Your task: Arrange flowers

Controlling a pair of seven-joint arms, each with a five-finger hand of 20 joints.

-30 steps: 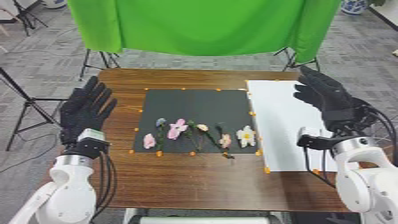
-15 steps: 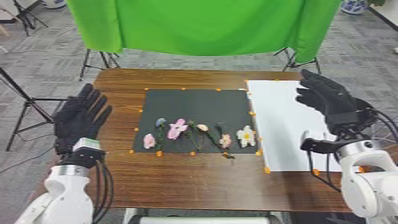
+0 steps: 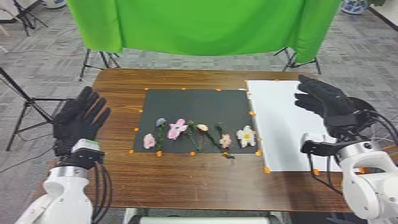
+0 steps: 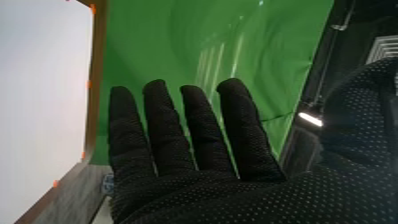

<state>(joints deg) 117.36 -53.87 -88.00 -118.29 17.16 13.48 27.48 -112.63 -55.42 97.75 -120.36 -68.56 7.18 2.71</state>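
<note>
"If you start from the near side, what comes first?"

"The two white arms, the left arm and the right arm, one at either side of the brown surface."

"And the flowers?"

"In a loose row on the near half of the dark mat. From the left: a pink bud, a small blue bloom, a larger pink flower, a pale one, a small pink one and a white flower with a yellow centre. Something thin and stem-like pokes over the mat's near edge."

"What's to the right of the mat?"

"A white sheet, with orange markers around its edge and the mat's."

"And the hands?"

"The left hand is at the surface's left edge, its fingers open and straight, pointing to the far side. The right hand is over by the right side of the sheet. In the wrist view its fingers are straight and spread, the thumb well apart. Both are away from the flowers."

"Farthest off?"

"Green cloth hanging beyond the surface, over grey floor."
</note>
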